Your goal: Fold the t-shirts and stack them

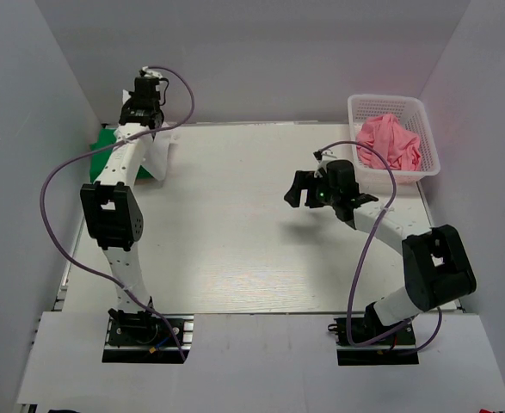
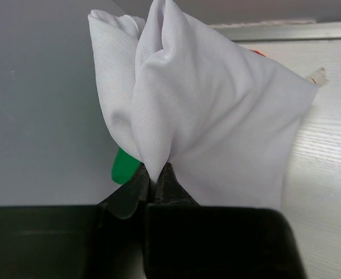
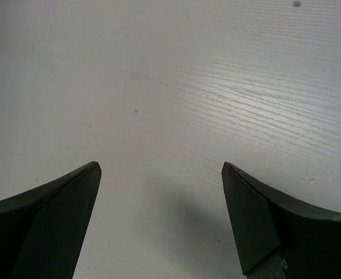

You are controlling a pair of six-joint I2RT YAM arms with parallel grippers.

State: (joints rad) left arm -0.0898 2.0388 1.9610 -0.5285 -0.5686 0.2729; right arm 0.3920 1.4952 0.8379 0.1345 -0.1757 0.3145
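Where the left claw [image 2: 157,174] pinches, the white t-shirt [image 2: 211,110] bunches.

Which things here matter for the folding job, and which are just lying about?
Job:
white t-shirt, pinched in the left pincer
green garment at the far left corner
pink t-shirt in the white basket
right pincer, open and empty

Just there:
purple cables
table

white t-shirt [image 2: 216,116] bunched far left, pink t-shirt [image 1: 390,142] crumpled far right
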